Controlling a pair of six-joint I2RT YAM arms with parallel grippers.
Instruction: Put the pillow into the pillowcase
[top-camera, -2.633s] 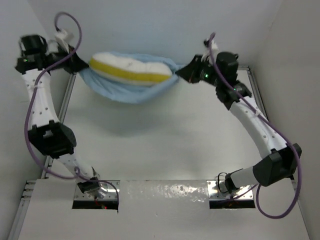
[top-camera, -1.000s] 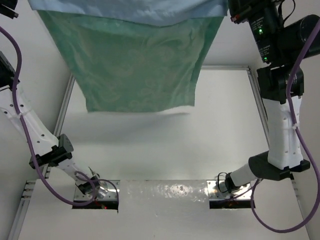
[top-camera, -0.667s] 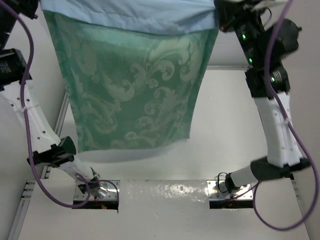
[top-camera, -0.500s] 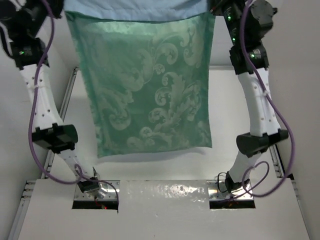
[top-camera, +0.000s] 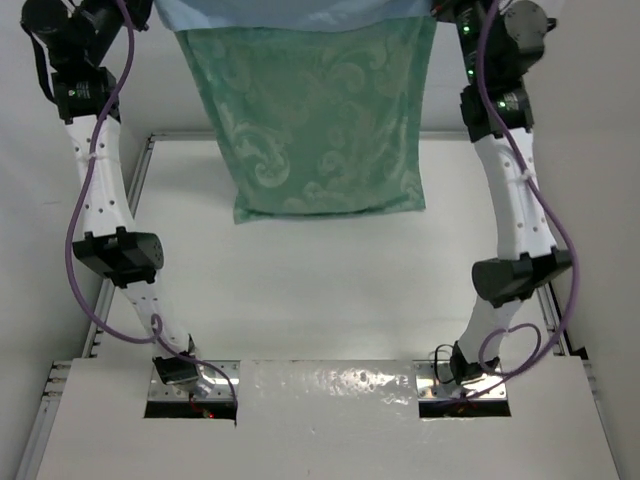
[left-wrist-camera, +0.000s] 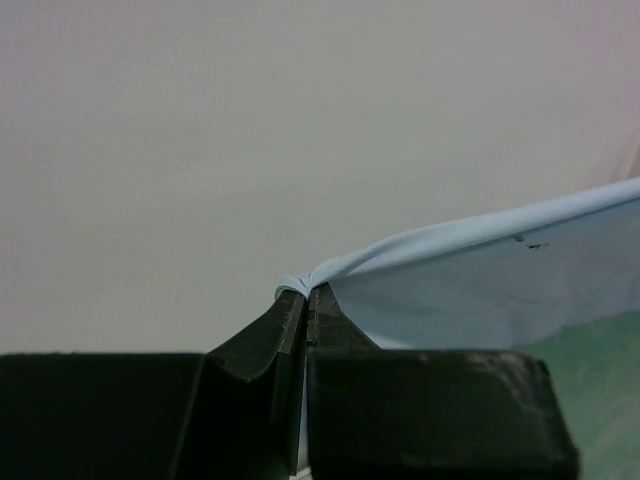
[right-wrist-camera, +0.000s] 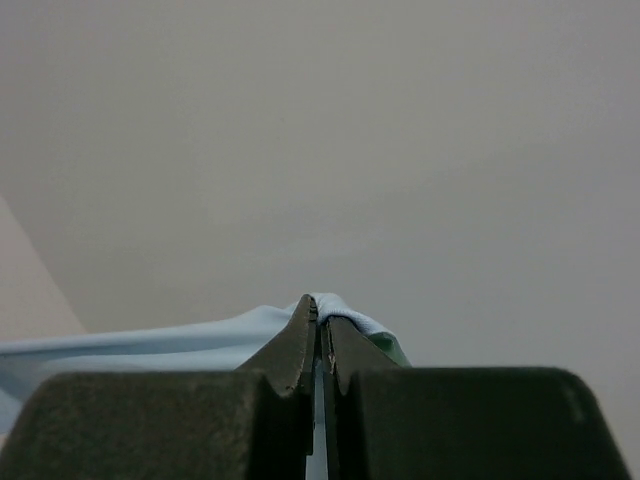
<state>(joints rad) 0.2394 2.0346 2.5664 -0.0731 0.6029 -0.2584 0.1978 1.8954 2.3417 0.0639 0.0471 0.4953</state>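
Overhead, the pillowcase (top-camera: 320, 120) hangs green-side out, well above the table (top-camera: 330, 300). Left gripper (left-wrist-camera: 306, 295) and right gripper (right-wrist-camera: 320, 308) each pinch a blue top corner. No pillow visible (possibly inside). Likely the shake-down step; next, lower it flat.

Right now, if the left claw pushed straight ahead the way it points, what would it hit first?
Beyond the pillowcase corner pinched in the left claw, only a pale wall shows, so probably that; how far off, I cannot tell.
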